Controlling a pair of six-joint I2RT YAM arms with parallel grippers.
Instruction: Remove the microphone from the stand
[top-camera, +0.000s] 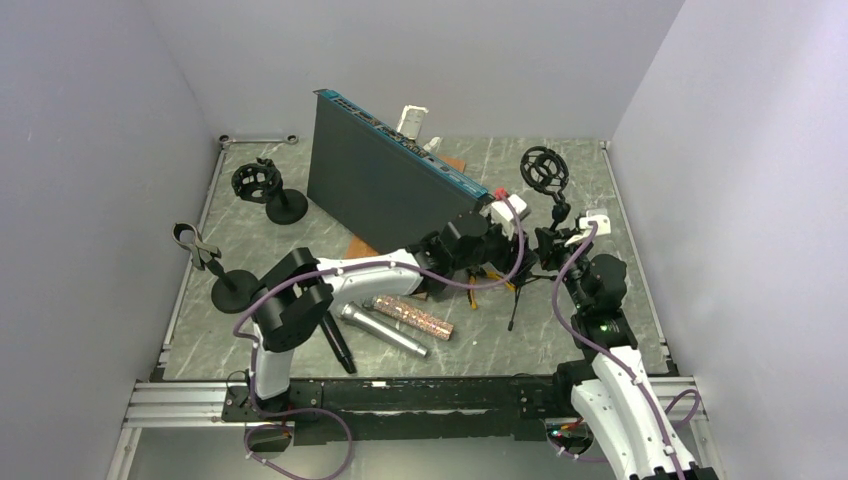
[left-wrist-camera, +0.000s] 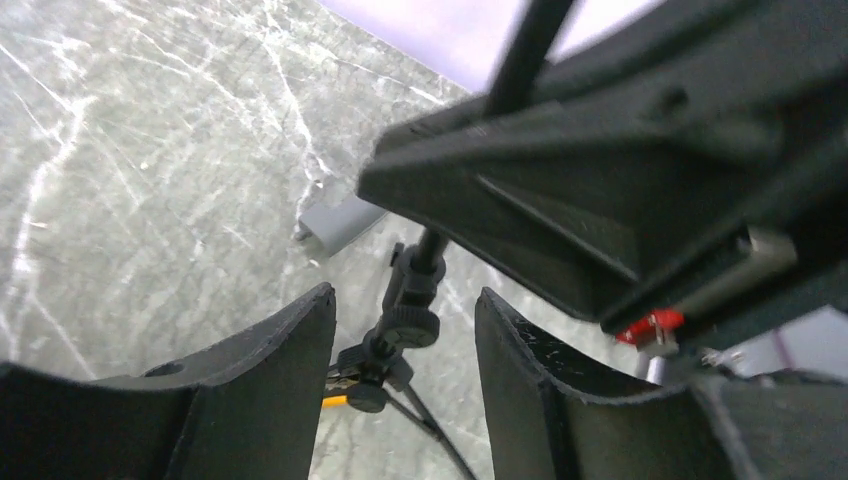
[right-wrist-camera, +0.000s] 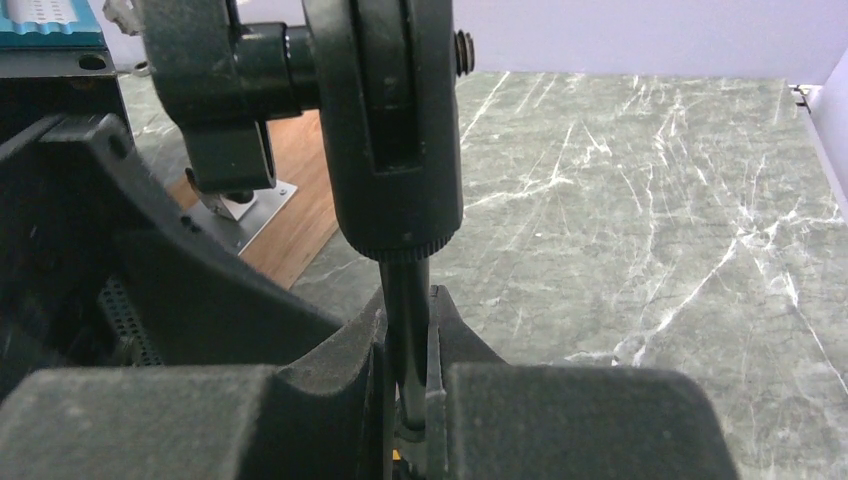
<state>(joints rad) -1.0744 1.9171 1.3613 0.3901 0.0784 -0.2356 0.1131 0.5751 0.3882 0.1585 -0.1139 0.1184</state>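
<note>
Gripper of right arm (right-wrist-camera: 408, 345) clamped on thin black tripod stand pole (right-wrist-camera: 404, 290); gripper of left arm (left-wrist-camera: 403, 320) open, astride its lower joint. Open grey marbled bench (right-wrist-camera: 650, 200) rightward.

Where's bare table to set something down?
Bare: near strip between silver microphone and right arm; patch between clip stand, shock-mount stand and black panel; far right corner behind tripod stand. Crowded: centre, where left gripper and right gripper meet the tripod stand.
</note>
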